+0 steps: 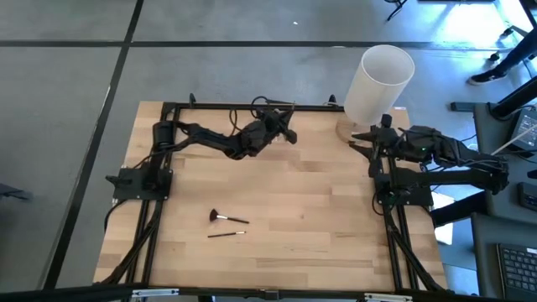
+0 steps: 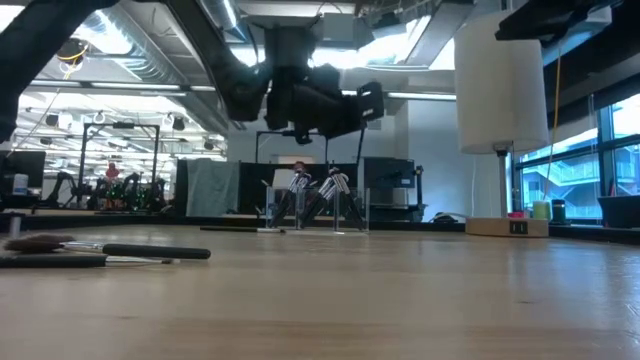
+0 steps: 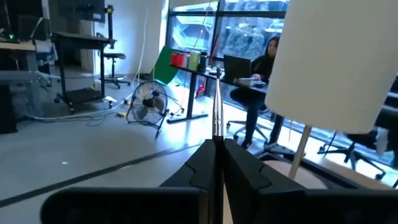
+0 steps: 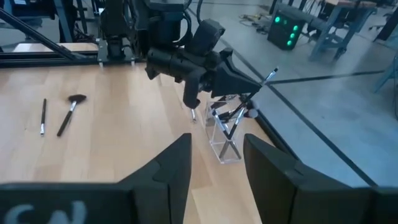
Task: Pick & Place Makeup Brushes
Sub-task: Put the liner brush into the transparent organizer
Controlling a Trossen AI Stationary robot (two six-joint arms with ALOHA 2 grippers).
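Left claw is what I'm watching: it's pinching one thin brush tight between its fingers, raised above the clear holder at the surface's far edge, where other brushes are already standing. Right claw is waiting with fingers spread wide near the white cylinder. Two brushes, one fan-shaped and one thin, are lying on the surface.

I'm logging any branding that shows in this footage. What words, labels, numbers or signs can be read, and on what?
No text can be read in any view.
Small dark mark on the wooden base under the white cylinder: too small to read.
Pale marks at the bottom edge of the right wrist view, on the right arm's own housing: cut off, not readable.
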